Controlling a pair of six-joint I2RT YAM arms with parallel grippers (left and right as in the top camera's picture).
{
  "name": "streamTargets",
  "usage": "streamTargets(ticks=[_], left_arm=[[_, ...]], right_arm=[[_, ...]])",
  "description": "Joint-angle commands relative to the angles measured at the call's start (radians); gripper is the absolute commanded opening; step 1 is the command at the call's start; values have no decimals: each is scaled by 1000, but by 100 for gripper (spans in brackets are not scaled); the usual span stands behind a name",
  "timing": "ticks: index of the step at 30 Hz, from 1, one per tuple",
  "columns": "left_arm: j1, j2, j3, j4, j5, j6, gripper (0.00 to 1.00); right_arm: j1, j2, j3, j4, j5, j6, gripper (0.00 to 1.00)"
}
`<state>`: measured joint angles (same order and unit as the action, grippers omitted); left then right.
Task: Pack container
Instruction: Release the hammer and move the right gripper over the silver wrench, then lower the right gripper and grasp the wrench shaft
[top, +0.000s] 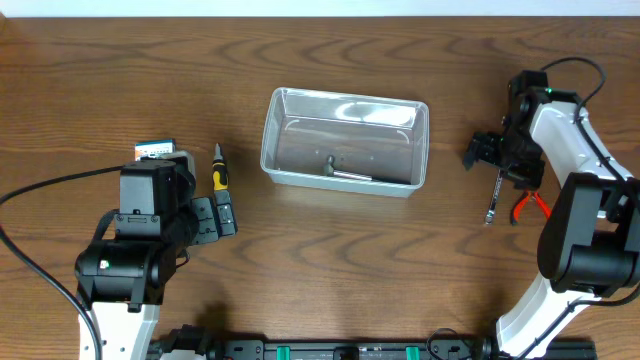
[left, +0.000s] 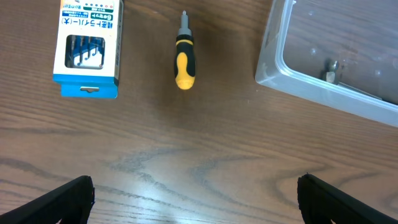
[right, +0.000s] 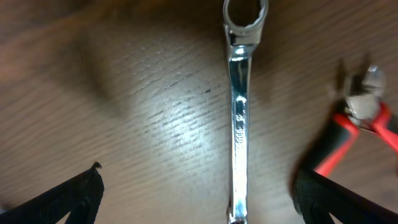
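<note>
The clear plastic container (top: 268, 140) stands at the table's middle with a thin metal tool (top: 342, 172) lying in it. Its corner shows in the left wrist view (left: 273, 68). My left gripper (top: 222, 215) is open and empty over bare wood (left: 196, 199), just in front of a yellow and black screwdriver (top: 218, 170) (left: 184, 59). My right gripper (top: 488, 158) is open, low over a silver wrench (top: 492, 200). The wrench (right: 239, 124) lies between the spread fingers (right: 199, 199), which do not touch it.
A small blue and white cardboard box (top: 155, 150) (left: 87, 50) lies left of the screwdriver. Red-handled pliers (top: 530, 205) (right: 354, 140) lie just right of the wrench, close to my right finger. A black cable runs across the left side of the table.
</note>
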<state>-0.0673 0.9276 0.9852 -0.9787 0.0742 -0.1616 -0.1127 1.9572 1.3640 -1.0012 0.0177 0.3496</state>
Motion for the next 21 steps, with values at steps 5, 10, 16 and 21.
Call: streamTargets(ticks=[5,10,16,21], left_arm=[[-2,0,23,0,-12,-16,98],[-2,0,23,0,-12,-16,98],[-2,0,23,0,-15,-15,98],[-2,0,23,0,-15,-16,98]], right_arm=[[3,1,-139,124,-8,-15,99],[3,1,-196,194,-8,-50,99],[3,1,-204,224,-8,-83,98],[3,1,-206,224,-8,-82,86]])
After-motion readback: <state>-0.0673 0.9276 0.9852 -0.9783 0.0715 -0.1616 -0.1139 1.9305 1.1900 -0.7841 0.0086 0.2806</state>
